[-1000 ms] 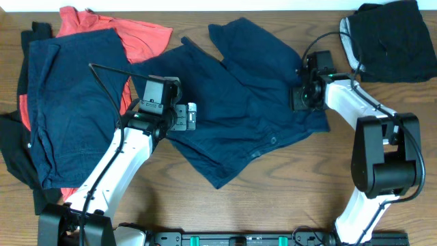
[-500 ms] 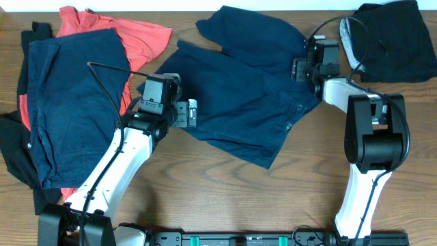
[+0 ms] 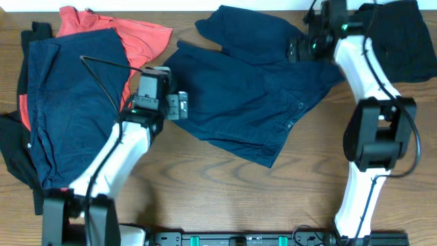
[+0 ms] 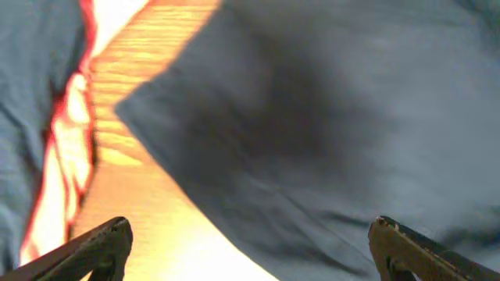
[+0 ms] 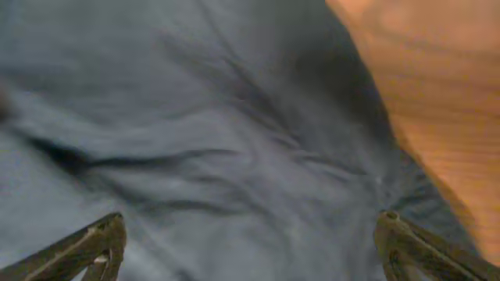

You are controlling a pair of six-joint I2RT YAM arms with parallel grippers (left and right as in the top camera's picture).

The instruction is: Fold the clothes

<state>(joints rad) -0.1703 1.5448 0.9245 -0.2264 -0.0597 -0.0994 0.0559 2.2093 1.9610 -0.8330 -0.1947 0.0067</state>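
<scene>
A large navy garment (image 3: 246,96) with a small button (image 3: 301,106) lies crumpled across the middle of the table. My left gripper (image 3: 180,106) is open at its left edge; in the left wrist view (image 4: 250,234) the jaws stand wide over that garment's corner (image 4: 328,117) and bare wood. My right gripper (image 3: 298,49) is open above the garment's far right part; in the right wrist view (image 5: 250,226) navy cloth (image 5: 195,133) fills the space between the fingers. A second navy piece (image 3: 68,102) lies at the left over a coral-red shirt (image 3: 140,34).
A black and grey pile (image 3: 396,37) sits at the far right corner. Black cloth (image 3: 13,154) lies under the left pile at the table's left edge. Bare wooden table (image 3: 225,198) runs along the front, between the two arm bases.
The middle navy garment was dragged toward the far edge and bunched up. My right gripper then moved farther back and up along it. My left gripper shifted slightly left.
</scene>
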